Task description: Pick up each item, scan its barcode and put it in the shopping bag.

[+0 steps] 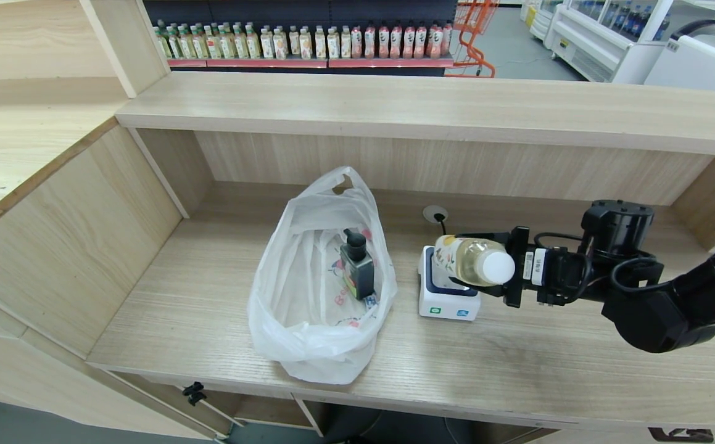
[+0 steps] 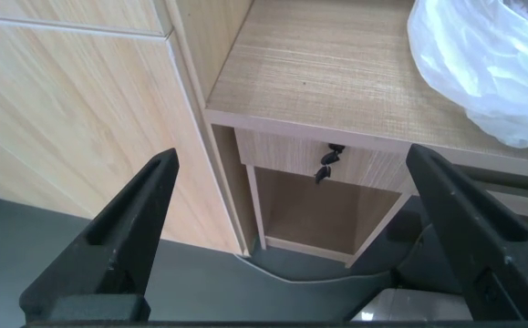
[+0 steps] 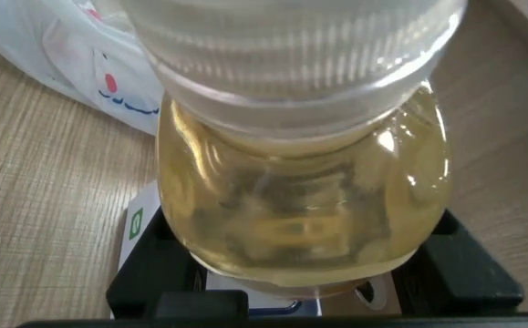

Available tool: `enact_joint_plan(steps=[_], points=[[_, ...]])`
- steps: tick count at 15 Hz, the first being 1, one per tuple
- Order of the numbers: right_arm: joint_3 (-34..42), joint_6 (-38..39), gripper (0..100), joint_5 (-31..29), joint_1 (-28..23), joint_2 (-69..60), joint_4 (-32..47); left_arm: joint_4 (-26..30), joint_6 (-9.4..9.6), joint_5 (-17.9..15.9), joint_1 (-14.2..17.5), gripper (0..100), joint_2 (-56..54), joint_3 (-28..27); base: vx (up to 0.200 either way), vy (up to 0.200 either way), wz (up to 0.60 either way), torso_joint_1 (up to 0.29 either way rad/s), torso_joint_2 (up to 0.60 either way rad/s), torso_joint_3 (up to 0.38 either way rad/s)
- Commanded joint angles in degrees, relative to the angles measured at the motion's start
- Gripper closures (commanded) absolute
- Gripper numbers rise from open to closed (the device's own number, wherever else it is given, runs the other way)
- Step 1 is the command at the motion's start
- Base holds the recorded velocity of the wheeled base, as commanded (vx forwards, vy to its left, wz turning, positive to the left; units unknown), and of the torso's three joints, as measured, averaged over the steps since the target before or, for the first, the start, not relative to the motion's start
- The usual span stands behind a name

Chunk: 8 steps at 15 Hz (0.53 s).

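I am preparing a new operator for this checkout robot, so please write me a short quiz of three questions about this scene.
1. What already lies inside the shopping bag?
2. True or false: the left gripper is open and empty.
3. The right gripper holds the bottle over: A) the shopping bag, B) the scanner, C) the drawer.
Key: 1 a dark pump bottle; 2 true; 3 B.
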Motion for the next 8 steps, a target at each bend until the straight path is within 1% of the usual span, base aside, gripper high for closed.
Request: enact_joint_plan(steps=[1, 4, 6, 7, 8], points=[[-0.1, 0.0, 100, 0.0, 0.1, 0.6, 0.0, 0.0, -0.01, 0.0, 0.0, 0, 0.0, 0.0, 0.0, 0.0, 0.0, 0.0, 0.0, 0.0], [-0.1, 0.1, 100, 0.0, 0.1, 0.5, 0.0, -0.1, -0.01, 0.0, 0.0, 0, 0.0, 0.0, 0.0, 0.0, 0.0, 0.0, 0.0, 0.0], [-1.3, 1.6, 100, 0.0, 0.0, -0.3, -0.2, -0.1, -0.01, 0.0, 0.0, 0, 0.0, 0.0, 0.0, 0.0, 0.0, 0.0, 0.0, 0.0], [-2.3, 6.8, 100, 0.0, -0.1, -3.0, -0.2, 0.0, -0.01, 0.0, 0.0, 0, 0.0, 0.0, 0.0, 0.0, 0.0, 0.0, 0.0, 0.0], [-3.6, 14.5, 100, -0.6, -0.3, -6.3, -0.3, 0.0, -0.01, 0.0, 0.0, 0, 0.0, 0.0, 0.0, 0.0, 0.0, 0.0, 0.0, 0.0]])
